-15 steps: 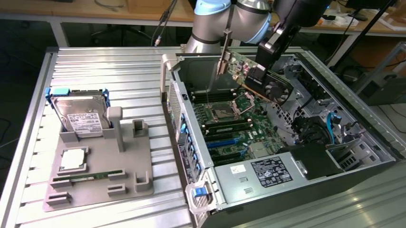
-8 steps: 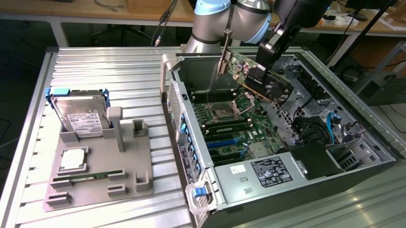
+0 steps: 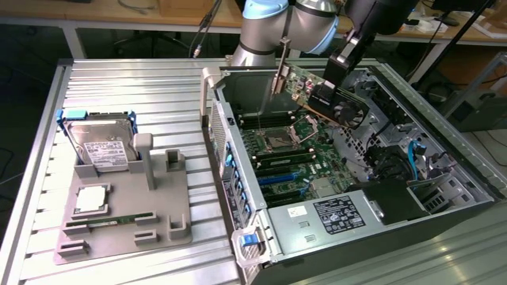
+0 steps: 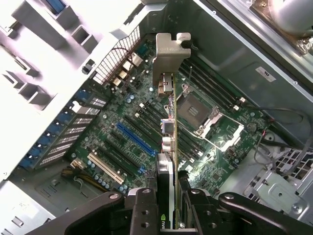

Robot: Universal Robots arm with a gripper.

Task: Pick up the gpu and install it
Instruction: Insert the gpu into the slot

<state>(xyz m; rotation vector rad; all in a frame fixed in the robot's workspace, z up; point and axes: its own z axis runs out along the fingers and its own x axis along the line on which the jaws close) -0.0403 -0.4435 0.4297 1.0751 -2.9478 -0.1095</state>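
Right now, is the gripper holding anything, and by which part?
Yes: the gripper holds the gpu, pinched across its faces near the middle of its length.

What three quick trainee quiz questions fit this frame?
1. True or false: the gpu is seated in a motherboard slot.
2. The fingers grip: A) memory stick, B) gpu, C) power supply.
3. Fill in: the hard drive lies to the exterior view's ____ of the computer case.
Key: 1 false, it is held above the board; 2 B; 3 left.
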